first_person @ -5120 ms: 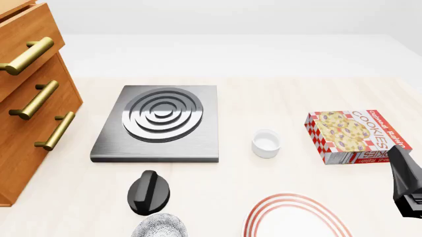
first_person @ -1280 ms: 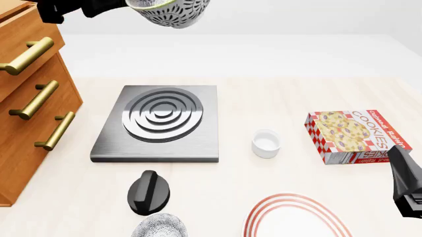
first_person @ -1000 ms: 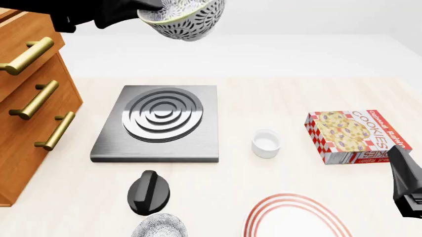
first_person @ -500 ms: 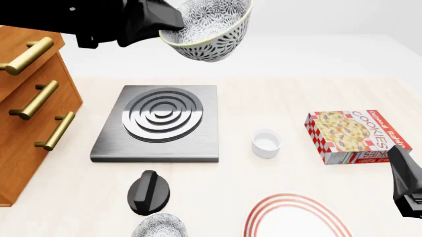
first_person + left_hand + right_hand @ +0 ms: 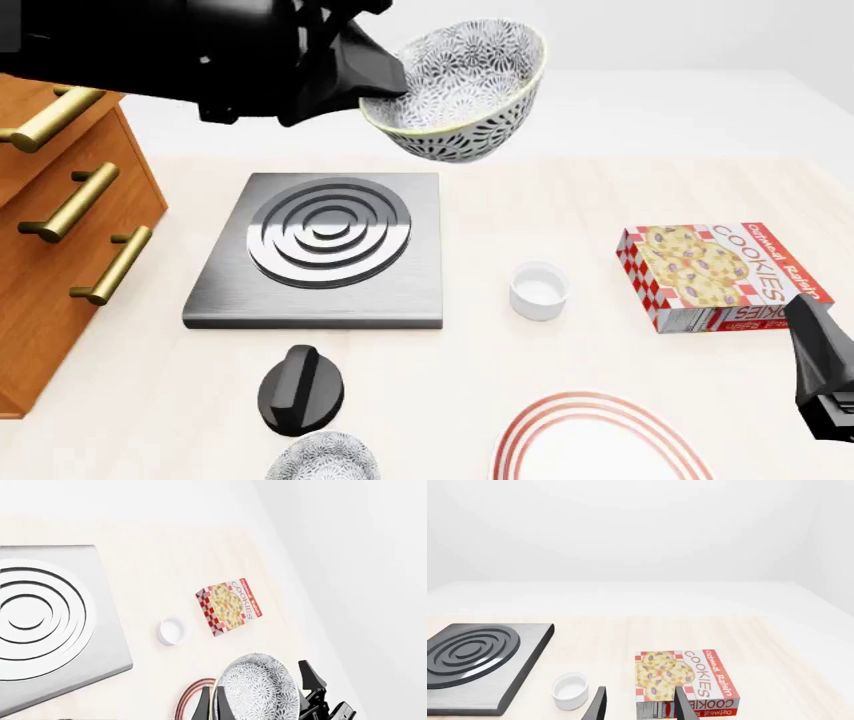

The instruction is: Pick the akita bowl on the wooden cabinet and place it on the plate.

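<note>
The akita bowl, white with a dense black floral pattern, hangs tilted in the air above the far edge of the stove. My left gripper is shut on its rim. In the left wrist view the akita bowl sits beside the gripper fingers, with part of the plate below it. The wooden cabinet stands at the far left. The red-ringed plate lies at the near edge, right of centre. My right gripper is open and holds nothing; it rests at the right edge.
A grey stove lies mid-table, with a small white cup and a cookie box to its right. A black knob-like object and a second patterned bowl sit at the near edge, left of the plate.
My left arm has carried the bowl away from the cabinet, rightward and lower, nearer the camera. The right arm has not moved.
</note>
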{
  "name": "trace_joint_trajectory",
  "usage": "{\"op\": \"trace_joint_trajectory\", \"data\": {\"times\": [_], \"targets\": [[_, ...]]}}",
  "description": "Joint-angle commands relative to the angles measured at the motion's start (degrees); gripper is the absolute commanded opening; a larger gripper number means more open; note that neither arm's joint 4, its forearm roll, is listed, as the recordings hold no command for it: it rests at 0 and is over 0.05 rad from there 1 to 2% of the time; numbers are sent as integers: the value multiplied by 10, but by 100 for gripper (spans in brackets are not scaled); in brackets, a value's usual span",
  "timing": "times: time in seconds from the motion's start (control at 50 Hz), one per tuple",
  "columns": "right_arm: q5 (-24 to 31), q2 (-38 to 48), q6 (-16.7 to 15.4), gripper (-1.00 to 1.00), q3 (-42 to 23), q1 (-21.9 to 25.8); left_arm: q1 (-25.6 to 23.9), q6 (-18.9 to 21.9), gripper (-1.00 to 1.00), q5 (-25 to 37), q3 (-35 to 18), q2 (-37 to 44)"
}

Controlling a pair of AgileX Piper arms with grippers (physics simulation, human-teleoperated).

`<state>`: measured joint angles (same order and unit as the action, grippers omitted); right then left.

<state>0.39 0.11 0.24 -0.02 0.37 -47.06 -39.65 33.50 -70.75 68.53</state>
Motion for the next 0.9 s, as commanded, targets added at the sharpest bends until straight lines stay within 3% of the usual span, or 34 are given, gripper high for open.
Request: {"op": "trace_joint_trajectory", "data": {"times": [0.02,0.9], "targets": [[0,0,0,100,0,0,-15,-6,-100,-16,12,10],[0,0,0,100,0,0,-80,-43,-100,-62,50,57]]}}
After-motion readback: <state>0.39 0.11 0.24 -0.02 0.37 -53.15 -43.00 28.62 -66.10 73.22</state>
